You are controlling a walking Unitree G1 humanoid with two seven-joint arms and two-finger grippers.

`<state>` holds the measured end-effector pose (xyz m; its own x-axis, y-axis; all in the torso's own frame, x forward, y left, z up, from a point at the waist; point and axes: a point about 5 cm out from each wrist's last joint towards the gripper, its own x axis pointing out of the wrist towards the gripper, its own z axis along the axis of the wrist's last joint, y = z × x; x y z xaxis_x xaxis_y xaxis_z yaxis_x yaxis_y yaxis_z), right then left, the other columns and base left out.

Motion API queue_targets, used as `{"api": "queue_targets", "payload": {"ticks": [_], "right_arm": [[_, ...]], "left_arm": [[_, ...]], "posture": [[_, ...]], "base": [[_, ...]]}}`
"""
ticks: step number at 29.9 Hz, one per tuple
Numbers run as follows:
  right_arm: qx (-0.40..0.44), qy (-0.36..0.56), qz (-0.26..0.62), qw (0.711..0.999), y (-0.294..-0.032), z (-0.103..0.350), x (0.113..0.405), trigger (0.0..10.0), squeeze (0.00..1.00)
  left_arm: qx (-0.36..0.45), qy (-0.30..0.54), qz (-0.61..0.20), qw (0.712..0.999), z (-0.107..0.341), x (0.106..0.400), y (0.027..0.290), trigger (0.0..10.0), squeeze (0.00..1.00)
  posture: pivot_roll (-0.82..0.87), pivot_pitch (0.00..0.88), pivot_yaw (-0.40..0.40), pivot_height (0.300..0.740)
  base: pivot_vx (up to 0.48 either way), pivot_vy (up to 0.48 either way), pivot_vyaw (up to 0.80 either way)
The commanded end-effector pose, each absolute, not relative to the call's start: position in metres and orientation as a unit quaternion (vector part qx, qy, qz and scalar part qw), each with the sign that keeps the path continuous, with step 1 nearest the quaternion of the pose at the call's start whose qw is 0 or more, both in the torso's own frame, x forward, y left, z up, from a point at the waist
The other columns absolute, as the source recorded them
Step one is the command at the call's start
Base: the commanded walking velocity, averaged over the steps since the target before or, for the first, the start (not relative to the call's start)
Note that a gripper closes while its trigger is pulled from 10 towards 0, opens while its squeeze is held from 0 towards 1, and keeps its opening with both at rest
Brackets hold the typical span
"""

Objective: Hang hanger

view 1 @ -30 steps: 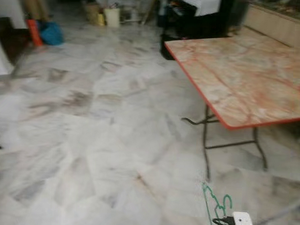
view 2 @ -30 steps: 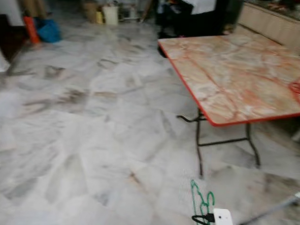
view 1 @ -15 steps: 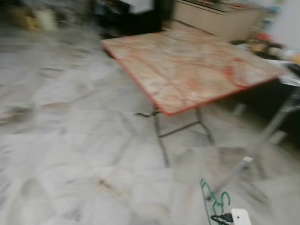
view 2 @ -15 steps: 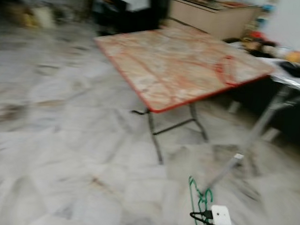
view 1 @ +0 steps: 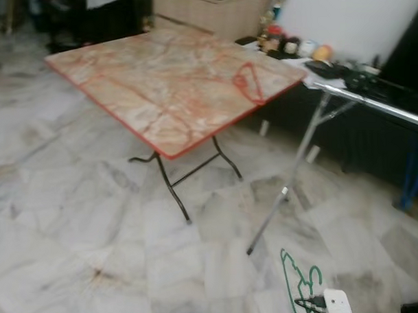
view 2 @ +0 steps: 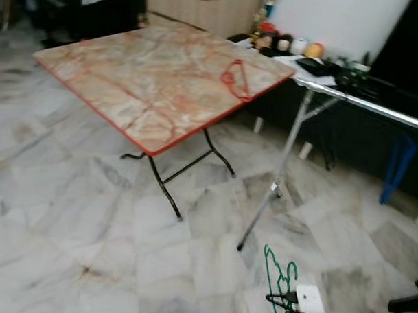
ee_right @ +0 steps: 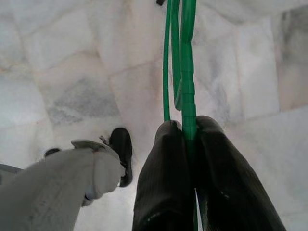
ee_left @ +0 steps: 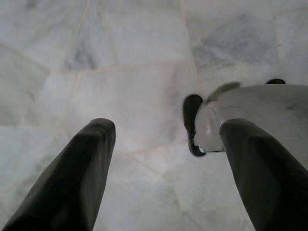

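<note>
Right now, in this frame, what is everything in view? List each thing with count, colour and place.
Green hanger: one, green, clamped between the right gripper's fingers, held above the floor.
Red hanger: one, red, lying flat on the folding table near its far right edge.
Folding table: one, marbled orange top with red rim, dark metal legs, ahead and to the left.
Metal rack: one, silver, slanted legs, ahead on the right; small things beside its far end, too blurred to name.
Cabinet: one, light wood, behind the table.
Floor: grey-white marble tiles.
Left gripper: open, black fingers, pointing at the floor.
Right gripper: shut on the green hanger.
</note>
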<state>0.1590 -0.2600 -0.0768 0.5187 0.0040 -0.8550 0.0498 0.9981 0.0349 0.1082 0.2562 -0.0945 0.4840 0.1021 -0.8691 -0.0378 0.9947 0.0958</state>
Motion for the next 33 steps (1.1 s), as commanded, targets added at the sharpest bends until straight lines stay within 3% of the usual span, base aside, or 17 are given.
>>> {"api": "queue_targets", "payload": {"ticks": [1, 33], "right_arm": [[0.031, 0.488, -0.015, 0.872, -0.2591, -0.0767, 0.1599, 10.0, 0.00], [0.029, 0.488, -0.009, 0.872, -0.2589, -0.0762, 0.1611, 10.0, 0.00]], "left_arm": [[0.035, 0.515, 0.040, 0.855, -0.0955, 0.1030, 0.2582, 10.0, 0.00], [0.036, 0.516, 0.035, 0.855, -0.0955, 0.1042, 0.2576, 10.0, 0.00]], "posture": [[0.02, 0.000, -0.037, 0.716], [0.02, 0.000, -0.041, 0.716]], "base": [[0.000, 0.000, -0.74], [0.000, 0.000, -0.74]]}}
